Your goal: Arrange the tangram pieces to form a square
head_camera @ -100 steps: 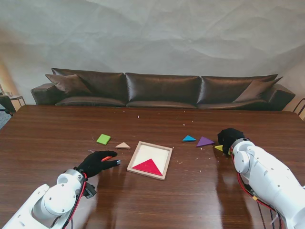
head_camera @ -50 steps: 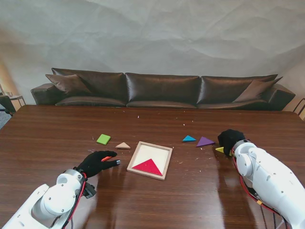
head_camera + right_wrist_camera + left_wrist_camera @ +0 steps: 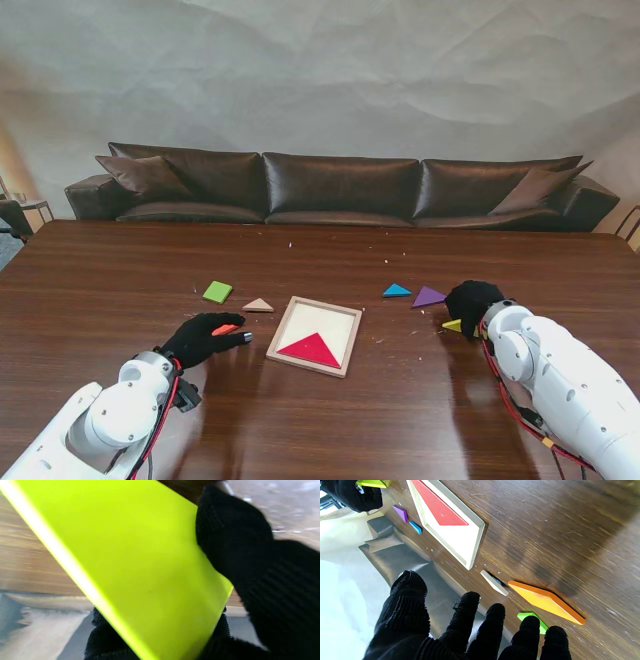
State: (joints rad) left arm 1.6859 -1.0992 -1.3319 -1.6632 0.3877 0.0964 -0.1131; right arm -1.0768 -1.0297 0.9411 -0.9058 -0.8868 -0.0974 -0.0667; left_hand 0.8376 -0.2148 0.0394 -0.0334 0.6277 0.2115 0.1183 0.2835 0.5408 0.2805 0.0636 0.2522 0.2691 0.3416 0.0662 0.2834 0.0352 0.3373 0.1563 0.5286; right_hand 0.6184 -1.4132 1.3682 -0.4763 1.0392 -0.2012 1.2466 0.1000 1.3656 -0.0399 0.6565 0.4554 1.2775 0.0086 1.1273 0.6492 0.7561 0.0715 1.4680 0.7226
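Leftward the right hand (image 3: 470, 298) has been carried, yellow triangle (image 3: 453, 325) pinched; a loose grip could drop it short of the tray (image 3: 290, 315).

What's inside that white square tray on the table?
The tray holds one red triangle, lying along its side nearer to me. The rest of its white floor shows bare. Nothing covers the tray, so no part of its inside is hidden.
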